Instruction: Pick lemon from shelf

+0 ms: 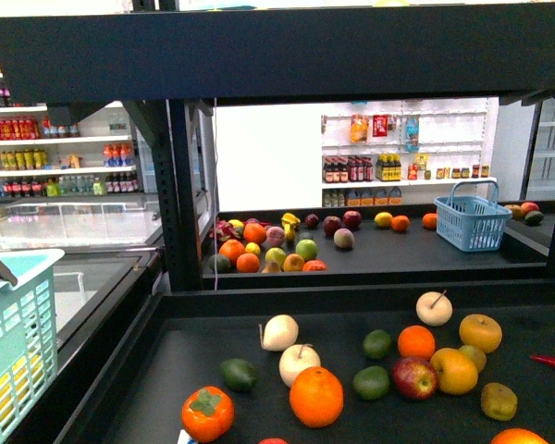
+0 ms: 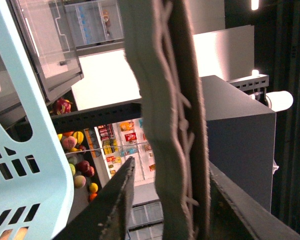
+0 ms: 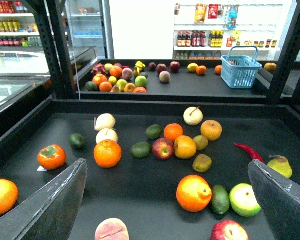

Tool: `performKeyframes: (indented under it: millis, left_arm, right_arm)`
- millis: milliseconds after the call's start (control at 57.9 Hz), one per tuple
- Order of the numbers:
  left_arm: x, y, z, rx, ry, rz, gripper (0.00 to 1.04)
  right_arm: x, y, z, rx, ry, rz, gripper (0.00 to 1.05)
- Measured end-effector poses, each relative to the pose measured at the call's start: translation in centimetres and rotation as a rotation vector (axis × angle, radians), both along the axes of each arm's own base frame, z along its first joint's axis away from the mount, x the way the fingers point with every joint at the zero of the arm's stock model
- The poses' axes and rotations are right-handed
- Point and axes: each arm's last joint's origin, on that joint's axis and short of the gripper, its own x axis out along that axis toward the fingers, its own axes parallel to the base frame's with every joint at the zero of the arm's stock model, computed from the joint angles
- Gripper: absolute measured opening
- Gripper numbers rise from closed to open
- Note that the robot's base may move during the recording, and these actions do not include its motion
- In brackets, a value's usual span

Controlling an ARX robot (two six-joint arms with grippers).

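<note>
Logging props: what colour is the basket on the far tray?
Blue basket, clearest in the front view.

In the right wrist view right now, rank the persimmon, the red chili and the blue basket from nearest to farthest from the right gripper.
1. The persimmon, and the red chili, on opposite sides of the near tray: too close to call.
2. Blue basket, far tray, well behind.

Right gripper is open.

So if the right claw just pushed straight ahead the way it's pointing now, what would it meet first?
Probably the peach on the shelf tray, which lies nearest between the open fingers in the right wrist view, the red apple farther on. Depth is unclear, so it may pass above them.
</note>
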Motion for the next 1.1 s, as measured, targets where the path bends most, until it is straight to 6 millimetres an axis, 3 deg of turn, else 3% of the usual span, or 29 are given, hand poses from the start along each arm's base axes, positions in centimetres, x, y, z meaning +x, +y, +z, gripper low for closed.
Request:
performKeyframes:
  millis: [242,518,863,984,1105]
  left_arm:
    - [-0.2,0.0,-0.5,0.019,0.123,0.023,0.98]
    - [-1.3,-0.7,2.1,0.064,0.123,0.047,0.97]
    - [-4.7,-2.4,4.5,0.239,0.456,0.242,0.97]
    - [-8.4,-6.3,6.9,0.554,0.57,0.317,0.97]
    - [-12.8,-10.5,8.7,0.814,0.556,0.328,0.97]
  right_arm:
    - [0.0,0.0,0.0,0.0,0.0,0.0,0.97]
    - [0.0,0.0,0.0,0.0,0.0,0.0,0.97]
    - [0.0,0.0,0.0,0.0,0.0,0.0,0.97]
    - [0.0,0.0,0.0,0.0,0.0,0.0,0.97]
    - [0.0,0.0,0.0,0.0,0.0,0.0,0.97]
